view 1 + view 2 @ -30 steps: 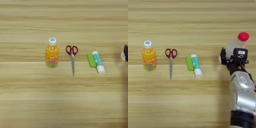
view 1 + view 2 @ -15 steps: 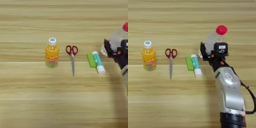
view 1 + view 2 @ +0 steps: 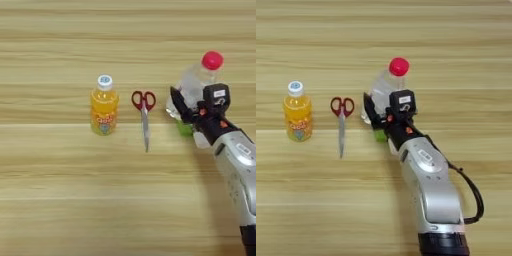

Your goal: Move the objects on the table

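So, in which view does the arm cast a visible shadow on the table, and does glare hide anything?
Left eye view: a soft shadow lies left of the forearm on the table. Right eye view: the same faint shadow. No glare hides anything; the clear bottle merely looks pale.

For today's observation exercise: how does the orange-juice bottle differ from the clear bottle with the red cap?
The orange-juice bottle has a white cap and orange contents; the clear bottle has a red cap and looks see-through. The juice bottle stands free on the table, while the clear bottle is tilted in the right gripper. The juice bottle sits left of the scissors, the clear bottle right of them. Both are small capped bottles.
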